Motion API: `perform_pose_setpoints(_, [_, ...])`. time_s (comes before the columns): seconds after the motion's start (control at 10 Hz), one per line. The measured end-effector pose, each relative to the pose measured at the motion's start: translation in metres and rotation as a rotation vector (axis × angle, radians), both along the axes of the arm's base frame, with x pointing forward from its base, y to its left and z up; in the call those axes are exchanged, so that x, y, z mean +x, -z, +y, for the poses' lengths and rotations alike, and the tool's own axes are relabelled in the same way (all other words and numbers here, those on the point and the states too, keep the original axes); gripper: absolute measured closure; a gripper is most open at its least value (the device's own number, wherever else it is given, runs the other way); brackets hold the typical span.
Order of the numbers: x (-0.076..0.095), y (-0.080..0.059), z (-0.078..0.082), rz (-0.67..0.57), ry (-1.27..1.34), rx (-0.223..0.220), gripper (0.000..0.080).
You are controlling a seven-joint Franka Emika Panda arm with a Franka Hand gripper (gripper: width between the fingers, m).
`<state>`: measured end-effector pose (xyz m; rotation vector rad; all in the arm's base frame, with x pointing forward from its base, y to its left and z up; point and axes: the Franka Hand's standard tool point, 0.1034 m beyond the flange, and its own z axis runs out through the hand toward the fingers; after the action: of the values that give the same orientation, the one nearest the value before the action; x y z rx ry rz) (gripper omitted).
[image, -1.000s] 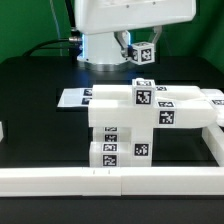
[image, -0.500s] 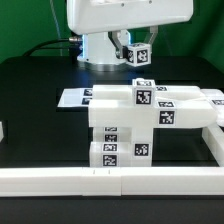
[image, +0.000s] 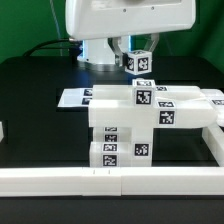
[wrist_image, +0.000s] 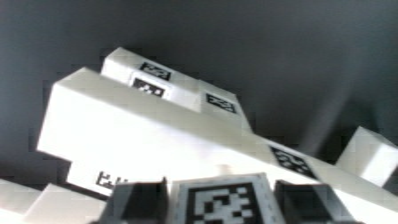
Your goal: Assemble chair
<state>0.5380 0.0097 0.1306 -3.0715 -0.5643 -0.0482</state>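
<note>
The partly built white chair (image: 135, 120) stands in the middle of the black table, a stack of chunky white blocks with black-and-white tags on its faces. My gripper (image: 140, 60) hangs above and behind it, shut on a small white tagged chair piece (image: 141, 61). In the wrist view that piece (wrist_image: 222, 203) sits between my two dark fingers (wrist_image: 135, 203), with the chair's tagged blocks (wrist_image: 160, 110) below it. The gripper body does not hide the top of the held piece in the exterior view.
The marker board (image: 75, 98) lies flat behind the chair. A long plain white border rail (image: 110, 181) runs along the table's front and turns back at the exterior view's right (image: 213, 140). The arm's white base (image: 98, 50) stands at the back.
My gripper has moved toward the table's front with the small tagged piece in it. The chair stack has not moved.
</note>
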Motion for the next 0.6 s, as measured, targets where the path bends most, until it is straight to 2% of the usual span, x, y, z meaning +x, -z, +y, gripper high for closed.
perform_pose_setpoints(0.4, [-0.0013,0.0049,-0.0002,0.008,0.008,-0.004,0.0515])
perform_pose_setpoints(0.6, [-0.0027,0.0067,0.0064,0.012,0.002,-0.003,0.0515])
